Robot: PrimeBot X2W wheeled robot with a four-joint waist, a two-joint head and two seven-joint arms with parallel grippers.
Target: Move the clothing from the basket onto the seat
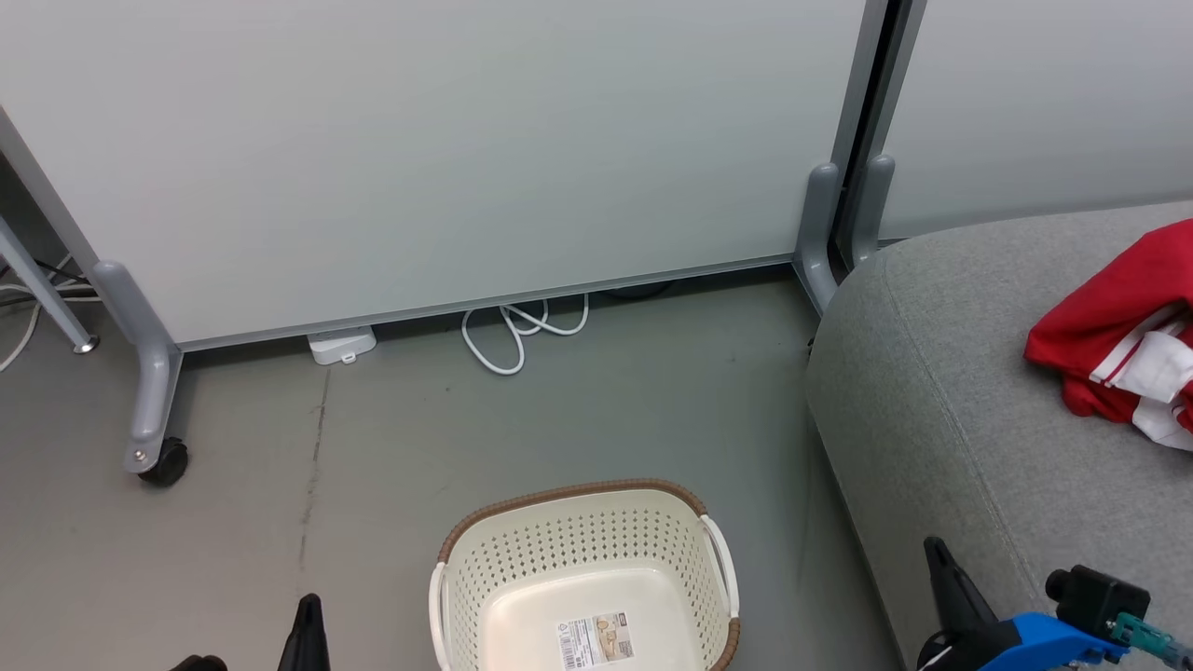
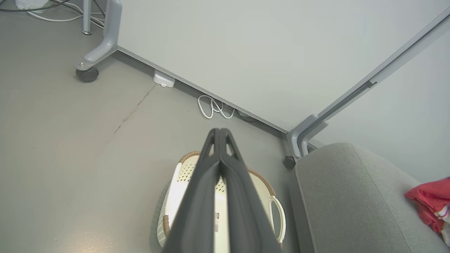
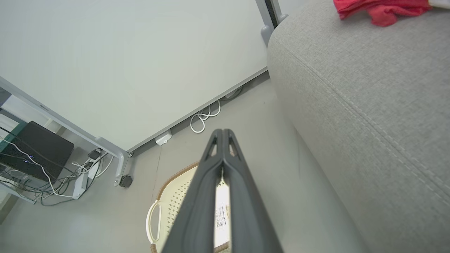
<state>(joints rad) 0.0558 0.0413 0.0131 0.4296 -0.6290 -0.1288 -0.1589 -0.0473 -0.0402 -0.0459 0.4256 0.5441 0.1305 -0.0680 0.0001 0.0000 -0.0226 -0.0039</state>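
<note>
The cream basket [image 1: 582,536] stands on the floor with nothing but a paper label [image 1: 596,639] in its bottom; its rim [image 2: 260,177] and handle [image 3: 152,218] also show in the wrist views. Red clothing with white stripes [image 1: 1123,335] lies bunched on the grey seat [image 1: 941,391] at the right, also seen as clothing [image 2: 430,203] and clothing [image 3: 379,8]. My left gripper [image 2: 219,130] is shut with nothing in it, left of the basket; its tip [image 1: 308,606] pokes up at the lower left. My right gripper [image 3: 222,130] is shut too, holding nothing, its tip [image 1: 935,548] before the seat's front edge.
A white partition on grey castor legs [image 1: 154,410] runs along the back. A coiled white cable [image 1: 517,335] and a small white box [image 1: 342,345] lie at its foot. More cables and a black box [image 3: 35,151] sit beyond the partition's left end.
</note>
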